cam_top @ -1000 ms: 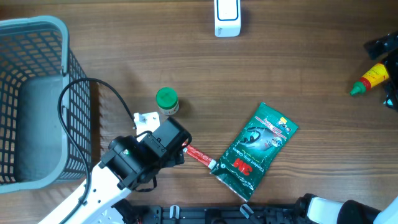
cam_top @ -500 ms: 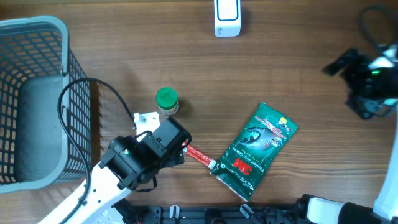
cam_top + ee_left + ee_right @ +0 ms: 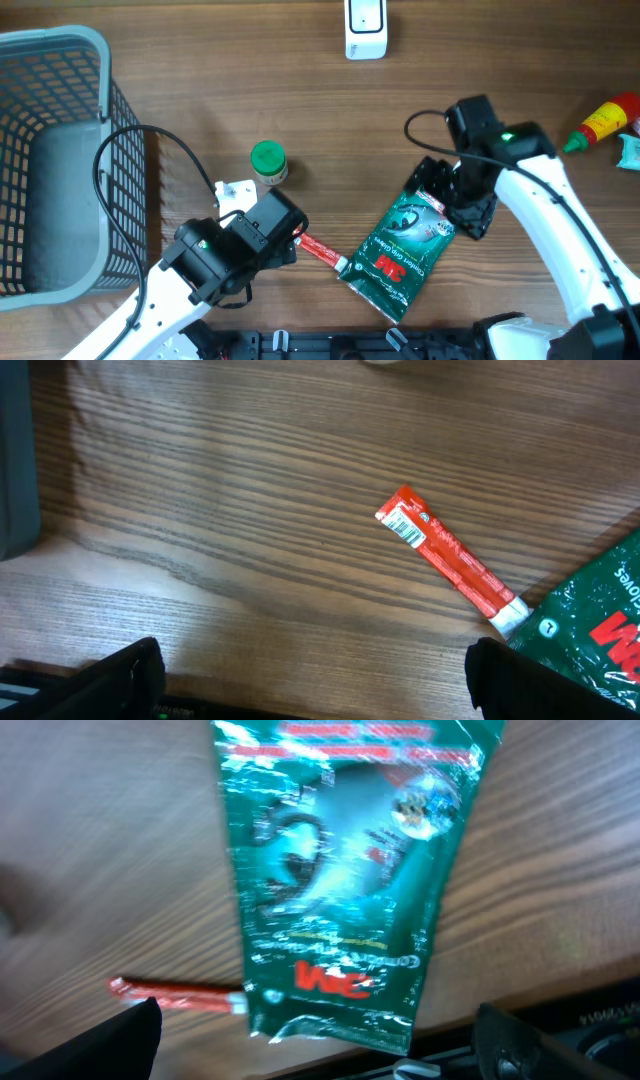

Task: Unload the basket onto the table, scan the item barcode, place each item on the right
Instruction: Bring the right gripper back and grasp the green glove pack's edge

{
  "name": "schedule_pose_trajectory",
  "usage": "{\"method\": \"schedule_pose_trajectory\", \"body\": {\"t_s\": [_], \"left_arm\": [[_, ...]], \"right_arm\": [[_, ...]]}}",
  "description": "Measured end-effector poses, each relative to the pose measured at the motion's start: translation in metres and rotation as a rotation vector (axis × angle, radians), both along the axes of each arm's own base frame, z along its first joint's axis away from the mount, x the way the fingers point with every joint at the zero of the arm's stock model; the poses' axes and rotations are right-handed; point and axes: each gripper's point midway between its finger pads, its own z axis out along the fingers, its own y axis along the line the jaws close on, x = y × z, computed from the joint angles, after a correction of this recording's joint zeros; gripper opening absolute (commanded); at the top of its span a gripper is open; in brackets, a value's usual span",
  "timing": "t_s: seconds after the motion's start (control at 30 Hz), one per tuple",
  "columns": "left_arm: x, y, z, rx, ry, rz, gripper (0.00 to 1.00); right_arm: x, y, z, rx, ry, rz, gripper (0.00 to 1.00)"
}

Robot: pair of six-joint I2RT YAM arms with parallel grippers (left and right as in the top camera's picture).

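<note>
1. Wooden table (image 3: 520, 60) is being shown from above, with two robot arms reaching in from its near edge.
2. Green foil packet (image 3: 400, 255), the item to be scanned, is lying flat near the front centre of the table, with its white lettering facing up.
3. Right gripper (image 3: 455, 198) is being held over the packet's far end, fingers spread wide and nothing pinched. Whether the packet is being touched cannot be told.
4. In the right wrist view, the packet is filling the middle of the picture, and one dark fingertip (image 3: 130, 1040) is showing at each lower corner.
5. Left gripper (image 3: 315, 680) is being held low over the table to the left of the packet, with its fingers also spread wide and nothing between them.
6. Red tube (image 3: 320, 250) is lying between the left gripper and the packet, its white end just beside the packet's near left corner.
7. Green-capped bottle (image 3: 268, 163) is standing upright just beyond the left gripper.
8. White scanner (image 3: 364, 28) is sitting at the far edge, well apart from the packet.
9. Wire basket (image 3: 70, 40) is occupying the left side, with a black cable (image 3: 130, 150) looping beside it.
10. Red-and-yellow bottle (image 3: 603, 122) with a green tip is lying at the far right.
</note>
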Motion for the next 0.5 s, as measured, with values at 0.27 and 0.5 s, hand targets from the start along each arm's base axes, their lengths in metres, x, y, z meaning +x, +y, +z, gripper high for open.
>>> {"method": "schedule_pose_trajectory", "body": {"t_s": [0.27,0.5], "left_arm": [[0.002,-0.001,0.001,-0.002,-0.009,0.001,1.00],[0.028,-0.020,0.011,-0.083,-0.130,0.010,1.00]], "right_arm": [[-0.004,-0.005,0.024,0.028,-0.216,0.036,0.99],[-0.029,-0.014,-0.001,0.066,-0.418,-0.020,0.89]]}}
